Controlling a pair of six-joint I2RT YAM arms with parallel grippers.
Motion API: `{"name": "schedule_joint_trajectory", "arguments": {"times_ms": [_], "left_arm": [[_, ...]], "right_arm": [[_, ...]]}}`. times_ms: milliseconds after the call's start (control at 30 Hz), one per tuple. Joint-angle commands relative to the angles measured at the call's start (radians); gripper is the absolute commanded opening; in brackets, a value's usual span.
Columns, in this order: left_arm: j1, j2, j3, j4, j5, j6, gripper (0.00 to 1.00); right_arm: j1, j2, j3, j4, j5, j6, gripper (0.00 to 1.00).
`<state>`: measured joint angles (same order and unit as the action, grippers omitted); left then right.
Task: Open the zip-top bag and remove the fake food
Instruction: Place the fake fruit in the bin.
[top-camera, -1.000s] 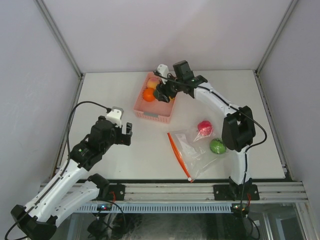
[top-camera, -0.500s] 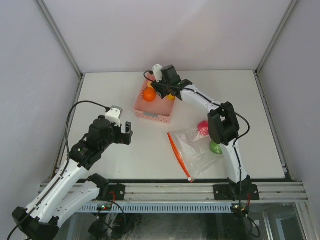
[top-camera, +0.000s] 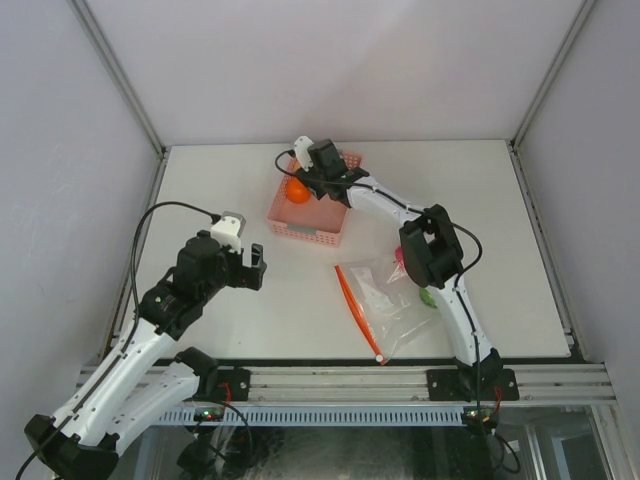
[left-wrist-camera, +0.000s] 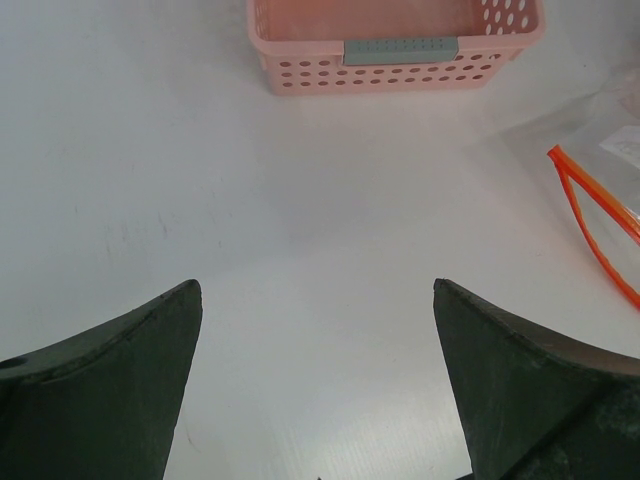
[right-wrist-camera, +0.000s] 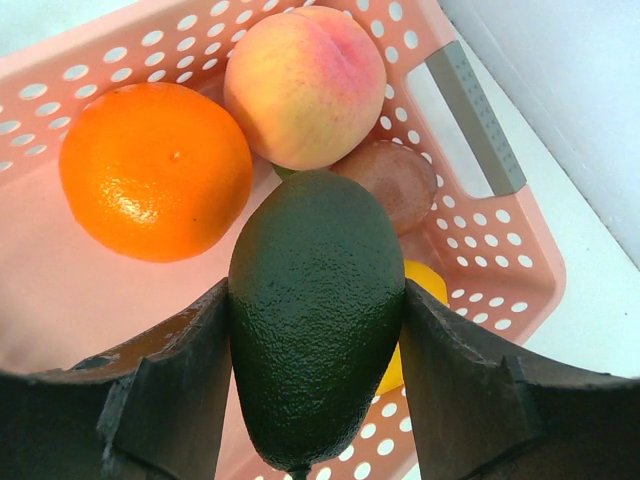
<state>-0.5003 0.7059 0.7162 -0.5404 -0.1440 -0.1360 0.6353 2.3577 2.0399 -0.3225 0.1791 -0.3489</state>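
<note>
Green avocado (right-wrist-camera: 315, 320) clamped in right gripper (right-wrist-camera: 316, 385); lower into basket (right-wrist-camera: 500, 262) beneath its fingers (right-wrist-camera: 170, 395), then release. Left gripper (left-wrist-camera: 317, 345) wide, empty.

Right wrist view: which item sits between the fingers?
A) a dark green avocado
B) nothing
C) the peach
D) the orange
A: the dark green avocado is clamped between the right gripper's fingers, above the pink basket where the orange and peach lie.

white table (top-camera: 300, 300) | on it — pink basket (top-camera: 320, 232) | zip-top bag (top-camera: 385, 300)
</note>
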Motion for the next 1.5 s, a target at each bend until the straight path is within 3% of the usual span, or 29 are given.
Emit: {"name": "schedule_joint_trajectory", "arguments": {"times_ms": [0,233,600,1033,1467], "left_arm": [[0.009,-0.011,-0.017,0.047,0.024,0.018,1.0],[0.04,-0.011,-0.017,0.049,0.032,0.018,1.0],[0.046,-0.015,-0.017,0.048,0.037,0.016,1.0],[0.052,-0.018,-0.018,0.051,0.047,0.015,1.0],[0.067,-0.028,-0.021,0.056,0.079,0.012,1.0]], "right_arm": [[0.01,0.004,0.048,0.061,0.046,-0.027,0.3],[0.01,-0.012,0.046,0.062,0.05,-0.047,0.63],[0.01,-0.044,0.036,0.054,0.039,-0.054,0.83],[0.008,-0.126,-0.018,0.056,0.023,-0.052,0.86],[-0.017,-0.301,-0.19,0.077,-0.045,-0.023,0.87]]}}
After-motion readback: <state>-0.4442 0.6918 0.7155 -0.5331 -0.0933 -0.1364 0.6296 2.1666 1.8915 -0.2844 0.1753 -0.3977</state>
